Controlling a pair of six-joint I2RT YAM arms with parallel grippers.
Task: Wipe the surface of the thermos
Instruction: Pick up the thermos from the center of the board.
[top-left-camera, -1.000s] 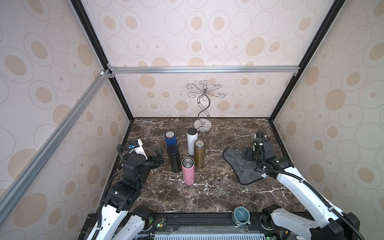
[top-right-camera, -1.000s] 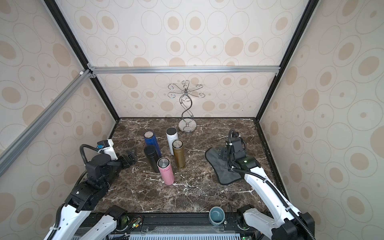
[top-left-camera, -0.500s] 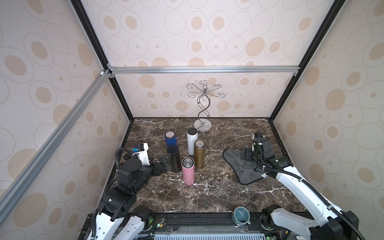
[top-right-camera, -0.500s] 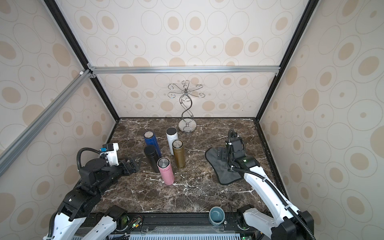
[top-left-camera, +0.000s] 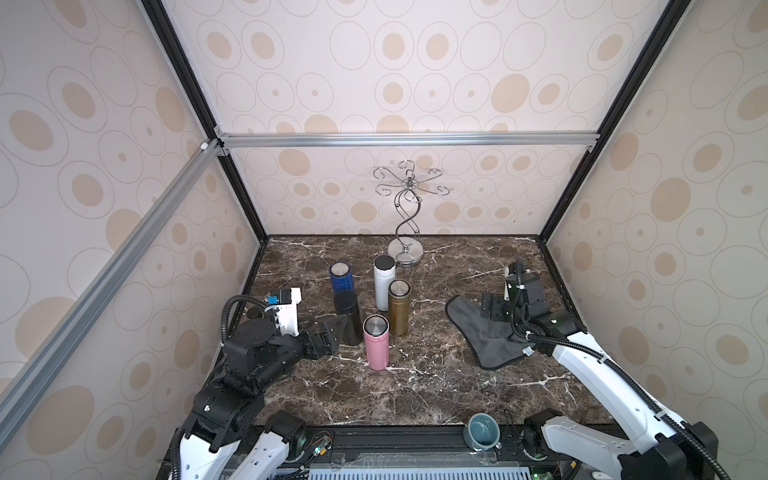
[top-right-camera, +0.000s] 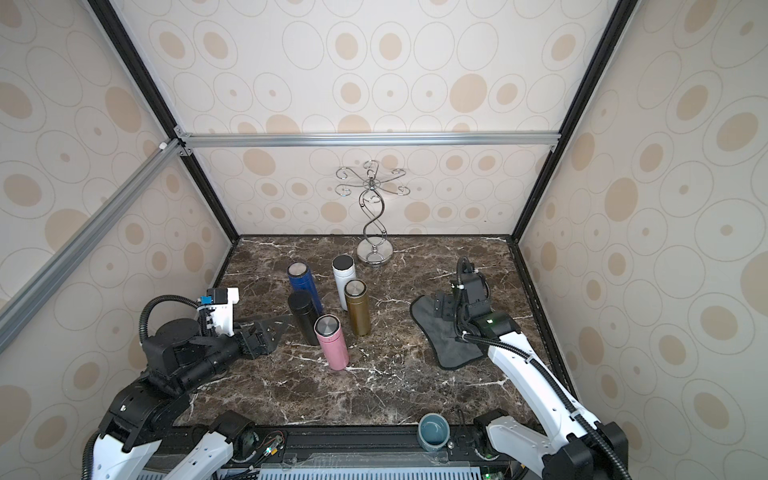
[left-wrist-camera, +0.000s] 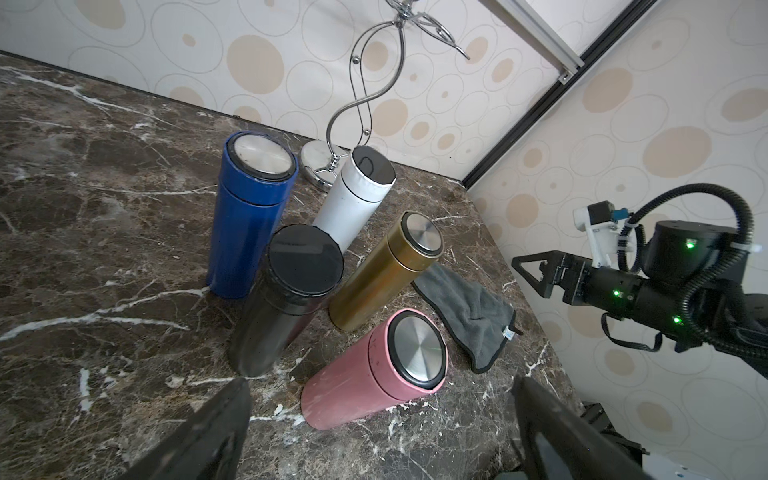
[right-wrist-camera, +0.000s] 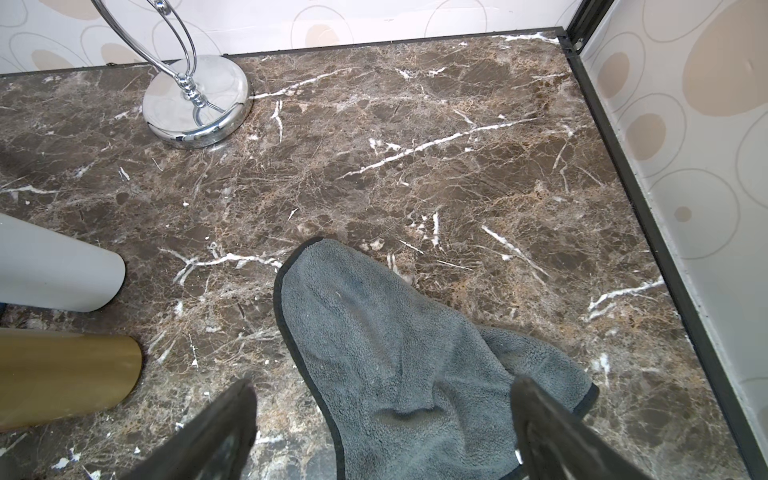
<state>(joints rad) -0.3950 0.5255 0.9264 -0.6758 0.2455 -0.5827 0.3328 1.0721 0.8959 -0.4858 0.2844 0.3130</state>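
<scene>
My left arm (top-left-camera: 253, 361) sits folded low on the left side, elbow up and forearm roughly level. Its wrist is turned so the left gripper (top-left-camera: 337, 334) points right, toward the middle, with the jaws spread wide. My right arm (top-left-camera: 590, 357) stretches from the near right corner toward the far side. The wrist is bent down and the right gripper (top-left-camera: 513, 303) is aimed forward and down, well above the surface, its jaws equally wide apart.

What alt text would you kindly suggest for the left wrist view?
A blue thermos, white thermos, black thermos, gold thermos and pink thermos cluster on a marble table ahead of the open left gripper. A grey cloth lies near the right gripper.
</scene>
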